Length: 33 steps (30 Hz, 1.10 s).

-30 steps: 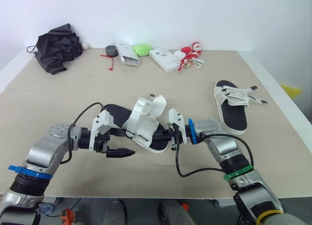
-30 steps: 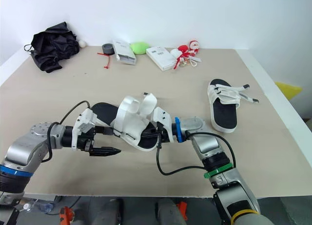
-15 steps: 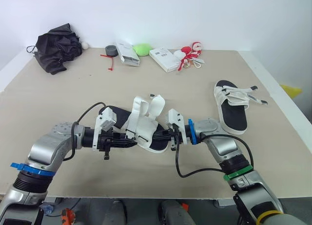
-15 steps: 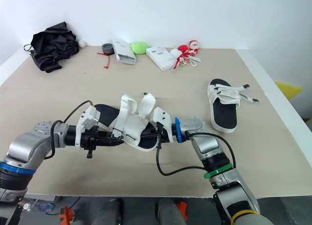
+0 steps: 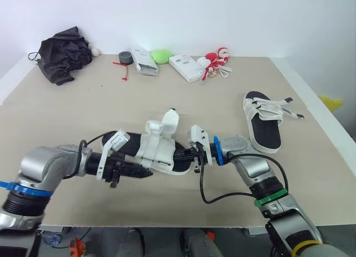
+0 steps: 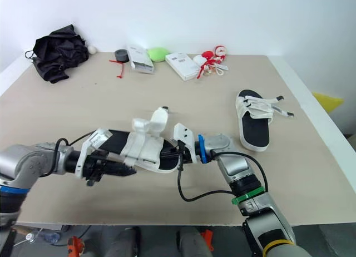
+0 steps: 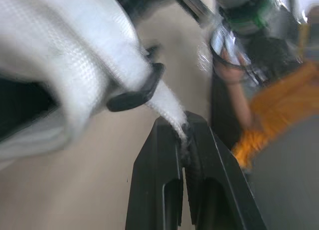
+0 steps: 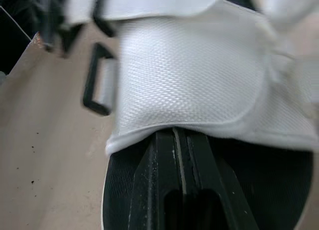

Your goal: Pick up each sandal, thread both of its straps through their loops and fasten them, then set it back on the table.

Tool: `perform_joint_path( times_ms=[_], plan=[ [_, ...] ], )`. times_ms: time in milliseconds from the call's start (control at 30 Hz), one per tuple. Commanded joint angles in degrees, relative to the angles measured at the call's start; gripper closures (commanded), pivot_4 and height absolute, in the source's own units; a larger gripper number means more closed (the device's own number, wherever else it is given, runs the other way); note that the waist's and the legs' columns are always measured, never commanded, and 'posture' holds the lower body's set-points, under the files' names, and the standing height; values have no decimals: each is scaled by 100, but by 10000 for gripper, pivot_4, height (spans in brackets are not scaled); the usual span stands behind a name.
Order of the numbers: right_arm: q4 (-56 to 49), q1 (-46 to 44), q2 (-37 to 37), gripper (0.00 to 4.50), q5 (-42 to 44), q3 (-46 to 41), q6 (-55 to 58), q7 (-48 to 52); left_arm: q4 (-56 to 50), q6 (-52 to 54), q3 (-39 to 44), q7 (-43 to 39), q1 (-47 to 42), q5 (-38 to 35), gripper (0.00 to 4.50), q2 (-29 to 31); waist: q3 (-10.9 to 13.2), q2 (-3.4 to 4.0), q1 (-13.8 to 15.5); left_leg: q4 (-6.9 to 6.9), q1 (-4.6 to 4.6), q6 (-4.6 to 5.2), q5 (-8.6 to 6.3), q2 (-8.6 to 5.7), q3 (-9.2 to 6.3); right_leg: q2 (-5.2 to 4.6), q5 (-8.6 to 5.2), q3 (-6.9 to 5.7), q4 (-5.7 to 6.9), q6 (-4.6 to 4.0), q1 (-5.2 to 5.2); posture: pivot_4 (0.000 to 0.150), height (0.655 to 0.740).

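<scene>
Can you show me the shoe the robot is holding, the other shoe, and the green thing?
held sandal (image 5: 158, 148), left eye view, on its white strap flap.
other sandal (image 5: 266, 136), left eye view, on its black footbed.
green thing (image 5: 162, 57), left eye view, on its middle.

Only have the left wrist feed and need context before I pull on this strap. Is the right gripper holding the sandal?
Observer: Yes. The right gripper is shut on the held sandal at the edge of its white upper, opposite the left gripper pinching the strap.
Operator: Other strap done?
Observer: No. The other strap stands up free above the sandal.
Operator: Second sandal?
Observer: The second sandal lies on the table to the robot's right, straps splayed loose.
</scene>
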Motion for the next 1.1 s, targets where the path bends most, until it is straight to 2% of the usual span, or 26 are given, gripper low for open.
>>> perform_joint_path(
  times_ms=[33, 100, 167, 300, 400, 600, 867, 1100],
  plan=[
    [232, 87, -43, 45000, -179, 174, 67, -42, -764, -351, -505, -875, -62, 100, 44755, 778, 1, 1, -1, -2, 0, 0, 0, 0, 0, 1, -1, 0, 0, -1, -2, 1500, 7380],
    [269, 60, -51, 45000, -176, 183, 44, -30, -928, -645, -768, -1112, -88, 328, 44755, 1100, 4, 6, 4, -5, 1, -2, -1, 0, 0, 0, -4, -1, 0, -5, -1, 1500, 7380],
    [296, 31, -56, 45000, -157, 199, 27, -32, -954, -785, -782, -1135, -201, 362, 44755, 1120, 4, 7, 18, -4, 0, -2, -1, 0, 0, 0, -5, -2, -1, -7, -2, 1500, 7380],
    [337, -6, -50, 45000, -144, 212, 8, -27, -565, -839, -548, -660, -551, 312, 44755, 520, 5, 7, 34, 1, -1, -2, -1, -3, 3, -4, -5, 0, -2, -7, 0, 1500, 7380],
    [359, -18, -41, 45000, -145, 214, -4, -32, -138, -946, -454, 11, -728, 631, 44755, -44, 4, 7, 52, 9, 0, 0, 0, -5, 3, -4, -2, -1, -2, -4, 4, 1500, 7380],
    [160, 18, -191, 45000, -37, 179, 250, 87, 313, -1650, -536, 454, -494, 1299, 44755, -360, 5, 8, 71, 20, -2, -7, 13, -15, 4, -15, 18, 4, -2, 12, 7, 1500, 7380],
    [-291, 32, -445, 45000, 95, 187, 788, 199, 456, -1714, -472, 516, -283, 1346, 44755, -489, 5, 8, 143, 13, -9, -9, 13, -22, 3, -22, 13, 4, -13, 22, 7, 1500, 7380],
    [-488, -183, -417, 45000, 262, -39, 960, 73, 189, -1288, -298, 506, -212, 927, 44755, -636, 6, 9, 187, 12, -11, -9, 12, -21, 3, -22, 12, 4, -14, 23, 5, 1500, 7380]
  ],
)
